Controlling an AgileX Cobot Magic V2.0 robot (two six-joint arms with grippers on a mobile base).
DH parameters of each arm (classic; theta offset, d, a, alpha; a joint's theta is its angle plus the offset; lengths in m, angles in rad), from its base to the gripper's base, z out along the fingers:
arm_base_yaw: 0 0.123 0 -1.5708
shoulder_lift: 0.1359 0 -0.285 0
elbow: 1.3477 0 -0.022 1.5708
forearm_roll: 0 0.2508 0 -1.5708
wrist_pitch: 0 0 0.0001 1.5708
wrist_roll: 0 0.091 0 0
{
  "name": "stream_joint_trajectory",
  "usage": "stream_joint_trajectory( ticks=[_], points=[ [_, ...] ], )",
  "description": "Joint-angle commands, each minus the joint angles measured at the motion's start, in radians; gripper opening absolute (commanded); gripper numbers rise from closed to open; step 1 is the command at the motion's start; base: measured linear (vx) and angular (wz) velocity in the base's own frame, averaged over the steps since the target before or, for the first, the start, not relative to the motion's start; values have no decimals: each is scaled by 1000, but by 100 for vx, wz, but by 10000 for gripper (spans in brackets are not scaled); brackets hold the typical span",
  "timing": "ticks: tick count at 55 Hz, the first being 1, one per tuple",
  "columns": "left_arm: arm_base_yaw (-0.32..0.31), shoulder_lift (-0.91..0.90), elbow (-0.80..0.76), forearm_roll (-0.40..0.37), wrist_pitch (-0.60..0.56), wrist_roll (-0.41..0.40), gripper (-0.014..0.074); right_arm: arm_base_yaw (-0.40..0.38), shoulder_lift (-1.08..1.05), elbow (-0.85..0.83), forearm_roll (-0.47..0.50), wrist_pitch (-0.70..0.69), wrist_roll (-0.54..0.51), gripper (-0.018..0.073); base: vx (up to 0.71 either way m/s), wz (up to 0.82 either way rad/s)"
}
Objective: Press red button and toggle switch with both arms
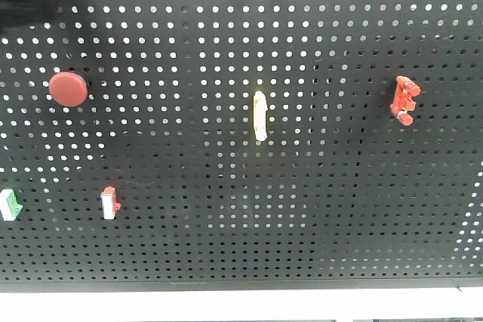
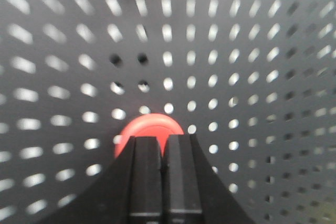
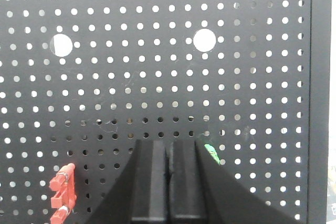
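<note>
A black pegboard (image 1: 226, 262) fills every view. The left gripper (image 2: 164, 144) is at the board's upper left corner in the front view, where it shows only as a dark blur. Its wrist camera shows the two fingers pressed flat together with only a thin seam between them, holding nothing. Their tips lie over the lower edge of the red button (image 2: 151, 125), which sits on the board directly ahead of them. Whether the tips actually touch the button's face cannot be told. In the front view this button is clear of the blur. The second red button (image 1: 69, 88) is mounted above it, partly hidden behind the gripper.

The right gripper (image 3: 169, 153) is likewise closed tight and empty, its fingers side by side and pointed at the pegboard. The red toggle switch (image 3: 63, 195) lies to the lower left of it in the wrist view, apart from the fingers. In the front view that switch sits at mid height on the right side of the board. A small green part (image 3: 211, 153) peeks out just beside the right finger.

Elsewhere on the board, a cream lever (image 1: 260, 115) stands upright near the centre. A red-and-white rocker switch (image 1: 111, 203) sits lower left, and a green-and-white switch (image 1: 9, 205) is at the left edge.
</note>
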Motion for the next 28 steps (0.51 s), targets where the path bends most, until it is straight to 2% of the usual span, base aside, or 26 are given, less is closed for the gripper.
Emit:
stream_joint_trajectory(
  ticks=[1, 28],
  points=[
    [-10, 4, -50, -4, -75, -3, 2, -3, 0, -35, -5, -87, -3, 0, 0, 0],
    [-20, 15, -51, -4, -87, -5, 2, -3, 0, -35, -5, -90, -3, 0, 0, 0]
  ],
)
